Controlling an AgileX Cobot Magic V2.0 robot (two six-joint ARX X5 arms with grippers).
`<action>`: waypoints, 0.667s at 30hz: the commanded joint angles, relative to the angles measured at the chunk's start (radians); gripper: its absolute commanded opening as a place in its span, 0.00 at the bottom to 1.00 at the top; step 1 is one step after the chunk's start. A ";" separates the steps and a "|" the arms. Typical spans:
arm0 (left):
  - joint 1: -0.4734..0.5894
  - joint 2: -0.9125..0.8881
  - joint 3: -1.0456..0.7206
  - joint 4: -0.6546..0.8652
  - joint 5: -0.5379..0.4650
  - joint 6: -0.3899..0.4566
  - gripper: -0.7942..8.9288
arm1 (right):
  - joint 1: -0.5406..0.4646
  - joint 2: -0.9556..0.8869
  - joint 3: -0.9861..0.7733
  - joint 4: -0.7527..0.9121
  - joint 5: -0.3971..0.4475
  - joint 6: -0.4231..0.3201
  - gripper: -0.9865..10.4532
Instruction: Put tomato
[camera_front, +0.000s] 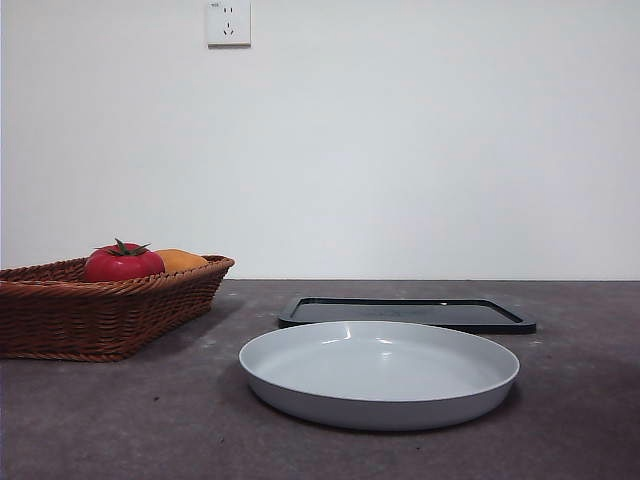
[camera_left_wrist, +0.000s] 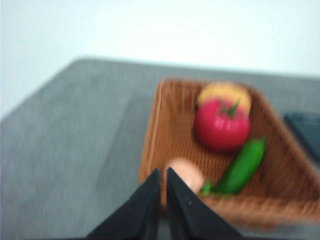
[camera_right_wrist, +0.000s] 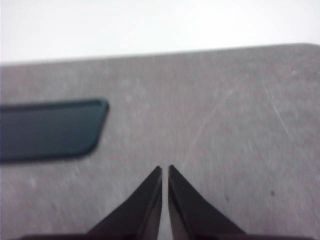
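Left pincer (camera_left_wrist: 162, 172): jaws pressed together, empty, poised above the near rim of the wicker basket (camera_left_wrist: 165, 130); right pincer (camera_right_wrist: 165, 170): jaws likewise together, over bare tabletop (camera_right_wrist: 225, 115) near the black tray (camera_right_wrist: 50, 130). Tomato (camera_left_wrist: 221, 125): in the basket, against an orange fruit (camera_left_wrist: 225, 92), beside a green pepper (camera_left_wrist: 242, 167) and a pale egg-like item (camera_left_wrist: 185, 172). White dish (camera_front: 380, 370): before the tray.

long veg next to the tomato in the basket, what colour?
Green; the pepper shows best in the left wrist view, though blurred.
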 joint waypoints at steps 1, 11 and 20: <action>0.001 0.006 0.056 0.012 0.003 -0.095 0.10 | 0.000 0.003 0.071 0.017 -0.002 0.078 0.10; 0.001 0.154 0.304 -0.051 0.060 -0.148 0.10 | 0.000 0.198 0.379 -0.101 -0.127 0.122 0.10; 0.001 0.419 0.581 -0.192 0.234 -0.144 0.10 | 0.002 0.455 0.641 -0.208 -0.294 0.077 0.10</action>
